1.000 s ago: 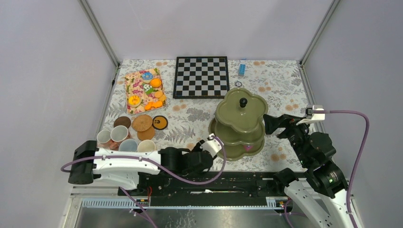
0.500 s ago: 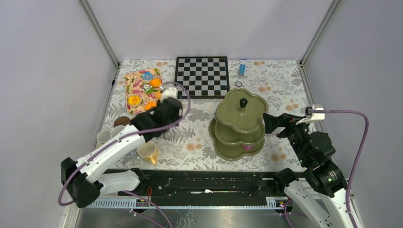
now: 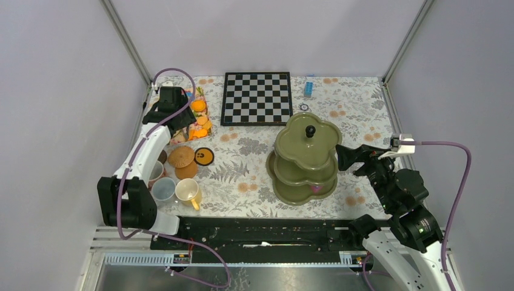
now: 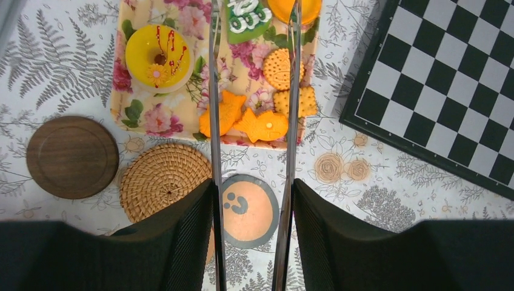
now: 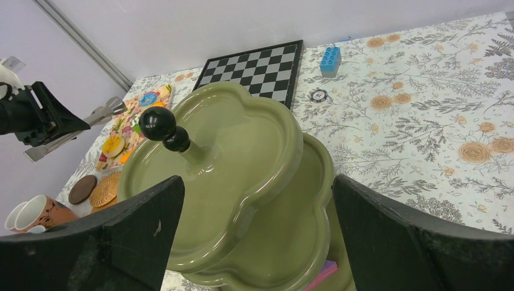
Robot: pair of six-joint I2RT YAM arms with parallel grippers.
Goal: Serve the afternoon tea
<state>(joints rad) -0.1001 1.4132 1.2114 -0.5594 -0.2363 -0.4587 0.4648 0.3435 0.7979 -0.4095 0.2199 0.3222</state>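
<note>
One three-tier stand [image 3: 306, 159] centre-right on table [image 3: 357, 109], right gripper [image 5: 256, 182] just beside it, spread wide, empty; three mugs [image 3: 189, 192] visible near-left; four coasters [image 4: 72, 156]; four orange biscuits [image 4: 267, 125] on tray [image 4: 145, 115] under left gripper [image 4: 254, 18] holding metal tongs; chessboard [image 3: 256, 98] behind

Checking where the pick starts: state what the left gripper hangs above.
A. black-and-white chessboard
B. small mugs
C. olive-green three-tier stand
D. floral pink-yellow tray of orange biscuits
D: in the left wrist view the left gripper, holding tongs, is over the floral pink-yellow tray and its orange biscuits.
</note>
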